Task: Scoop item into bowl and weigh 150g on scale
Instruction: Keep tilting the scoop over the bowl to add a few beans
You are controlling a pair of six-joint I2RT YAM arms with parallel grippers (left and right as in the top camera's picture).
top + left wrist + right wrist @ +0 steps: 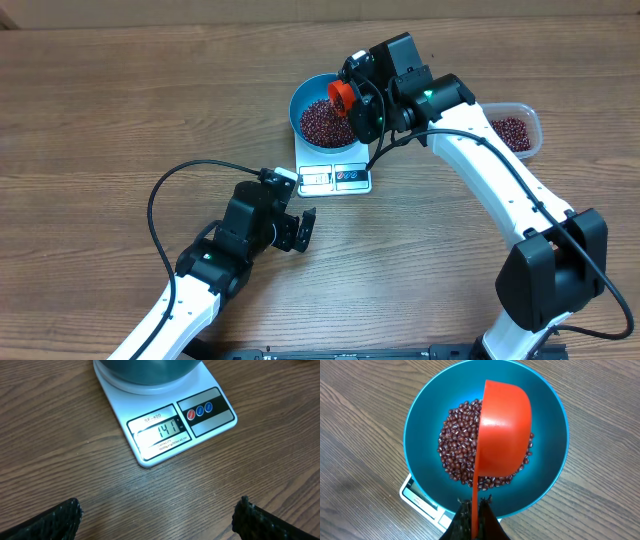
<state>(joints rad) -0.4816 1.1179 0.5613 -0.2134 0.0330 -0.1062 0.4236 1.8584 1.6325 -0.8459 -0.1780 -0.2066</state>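
On the near side, the left tool [303, 228] hangs with its fingers wide apart over the desk [100, 120], just short of the scale [165, 430]. The blue bowl [420, 425] sits on the scale, the beans [457, 450] heaped inside. The red scoop [502, 430] is tipped over them, with the right tool [475, 521] clamped on its handle. Far right, a clear tub [530, 118] holds more.

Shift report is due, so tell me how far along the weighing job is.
Done: the bowl sits on the scale with beans heaped inside; the display reads about 141. In hand: the right tool, shut on the red scoop, holds it tipped over the bowl. Left: a few more beans to reach 150. The left tool hangs open before the scale.
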